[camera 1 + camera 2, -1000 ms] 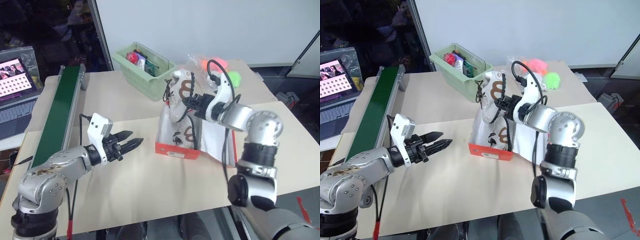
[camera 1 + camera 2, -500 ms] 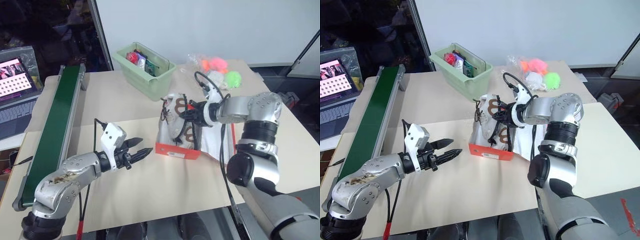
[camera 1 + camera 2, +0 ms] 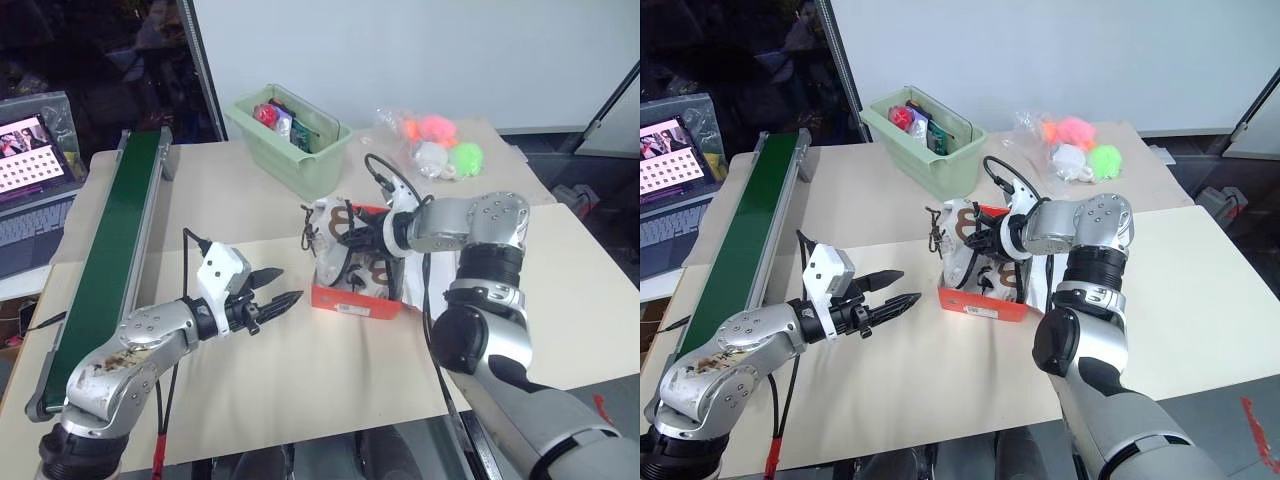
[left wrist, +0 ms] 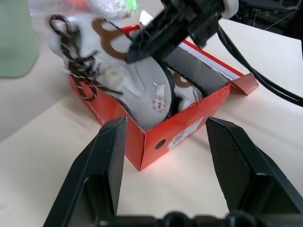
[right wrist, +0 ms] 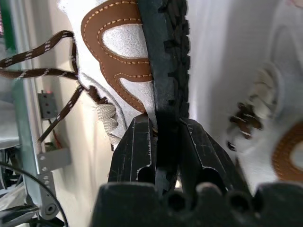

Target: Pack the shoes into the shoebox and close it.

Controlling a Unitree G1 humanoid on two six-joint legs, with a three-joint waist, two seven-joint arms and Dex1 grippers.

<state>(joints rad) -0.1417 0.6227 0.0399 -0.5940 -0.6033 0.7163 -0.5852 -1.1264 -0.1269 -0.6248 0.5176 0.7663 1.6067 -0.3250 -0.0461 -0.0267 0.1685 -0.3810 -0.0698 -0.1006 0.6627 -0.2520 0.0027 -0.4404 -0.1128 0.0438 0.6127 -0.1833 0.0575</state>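
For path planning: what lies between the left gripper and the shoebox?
Only bare beige table between left gripper and shoebox, seen in the left eye view.

My right gripper (image 3: 352, 237) has brought the shoe (image 3: 330, 235) down from up high into the shoebox (image 3: 356, 296), tilted over the left edge beside its mate, still between my fingers.

The orange-red shoebox (image 3: 352, 296) stands open on the table. 1 off-white shoe (image 3: 375, 272) lies inside it. The 2nd shoe (image 3: 330, 235), pinched in the right gripper (image 3: 357, 236), tilts over the box's near-left corner, brown laces dangling.
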